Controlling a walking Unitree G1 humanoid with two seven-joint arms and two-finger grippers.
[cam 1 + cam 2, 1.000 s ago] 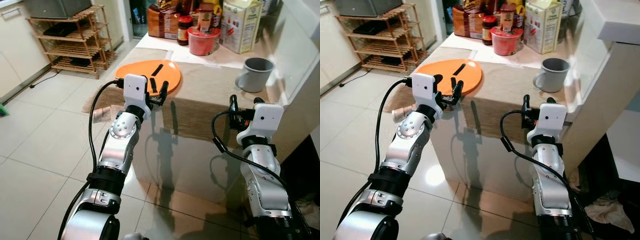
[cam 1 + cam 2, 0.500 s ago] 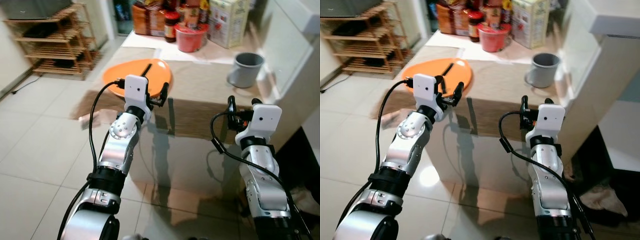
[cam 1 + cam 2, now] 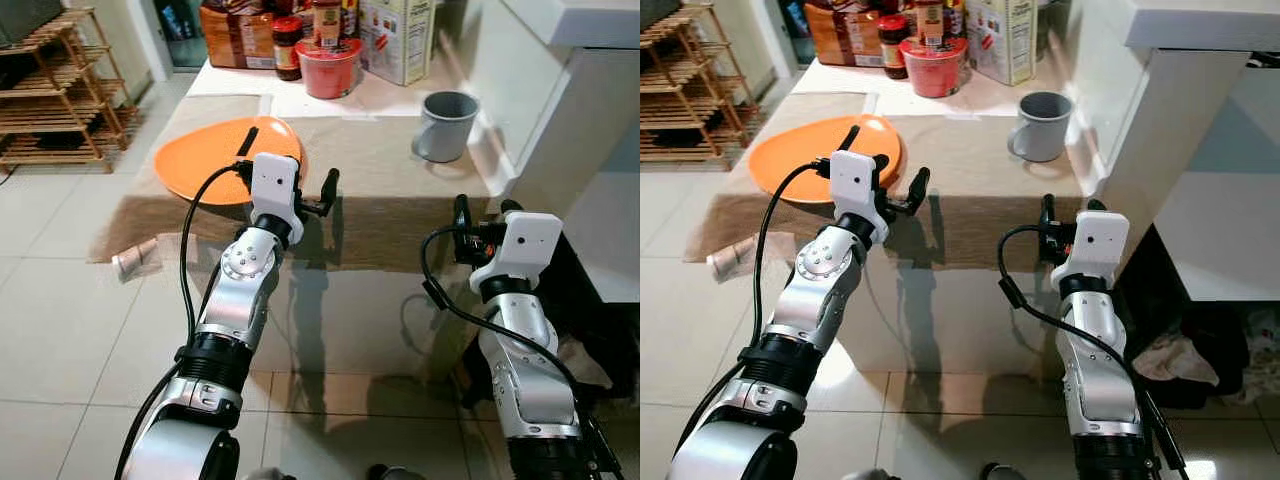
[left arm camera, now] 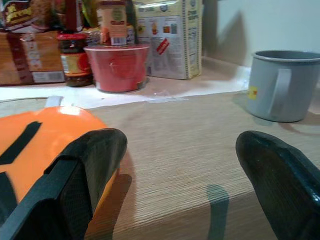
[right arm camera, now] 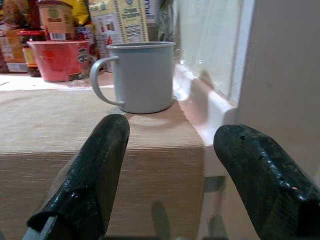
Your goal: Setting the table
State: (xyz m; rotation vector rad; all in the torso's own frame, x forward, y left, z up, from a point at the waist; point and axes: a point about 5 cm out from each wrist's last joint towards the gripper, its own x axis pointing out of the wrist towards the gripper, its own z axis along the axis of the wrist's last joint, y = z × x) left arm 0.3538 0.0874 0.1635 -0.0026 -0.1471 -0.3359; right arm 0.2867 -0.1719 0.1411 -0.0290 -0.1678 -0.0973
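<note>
An orange plate (image 3: 205, 160) lies on the left of the cloth-covered table (image 3: 380, 190), with a black utensil (image 3: 246, 140) across it. A grey mug (image 3: 445, 97) stands at the table's far right, its handle on the left. My left gripper (image 3: 312, 195) is open at the table's front edge, just right of the plate's near rim (image 4: 45, 135). My right gripper (image 3: 482, 215) is open at the table's front right corner. The mug (image 5: 142, 75) stands ahead of it, a little beyond its fingers. Nothing is between either pair of fingers.
A red bowl (image 3: 328, 72), jars and cartons (image 3: 395, 40) crowd the table's back edge. A white counter (image 3: 570, 60) rises right beside the table. A wooden rack (image 3: 50, 90) stands at the far left. A small roll (image 3: 135, 257) hangs at the table's front left edge.
The whole view has shifted: the table now sits further left. Both grippers stay open at its front edge, holding nothing.
</note>
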